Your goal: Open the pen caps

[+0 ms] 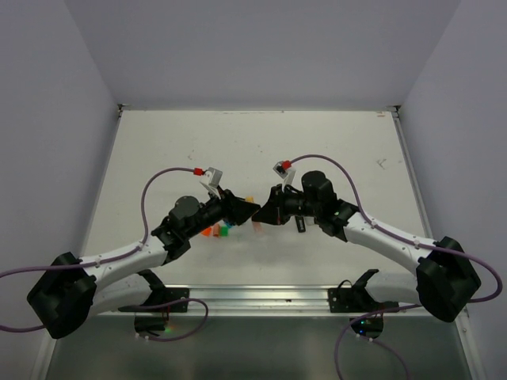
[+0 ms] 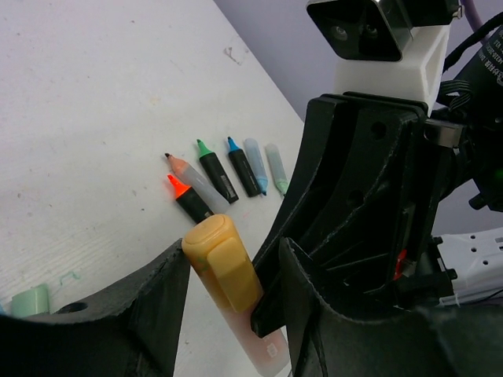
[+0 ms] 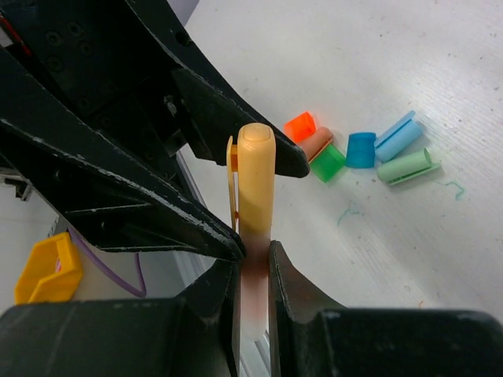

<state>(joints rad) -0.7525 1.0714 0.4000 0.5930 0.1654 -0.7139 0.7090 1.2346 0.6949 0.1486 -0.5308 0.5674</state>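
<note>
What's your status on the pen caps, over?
Right fingers shut on pale pink marker body. Left fingers bracket its yellow clipped plastic cap, still on, grip unclear. Nothing blocking.

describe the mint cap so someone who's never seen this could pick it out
In the right wrist view, beyond the yellow-capped marker pinched in the right gripper, loose pen caps lie clustered on the white table. The mint cap is at the cluster's right end, below the light blue cap. It is pale green and long, unlike the stubby darker green cap.

Lab: walled white table (image 1: 253,142), alu rail (image 1: 253,294).
</note>
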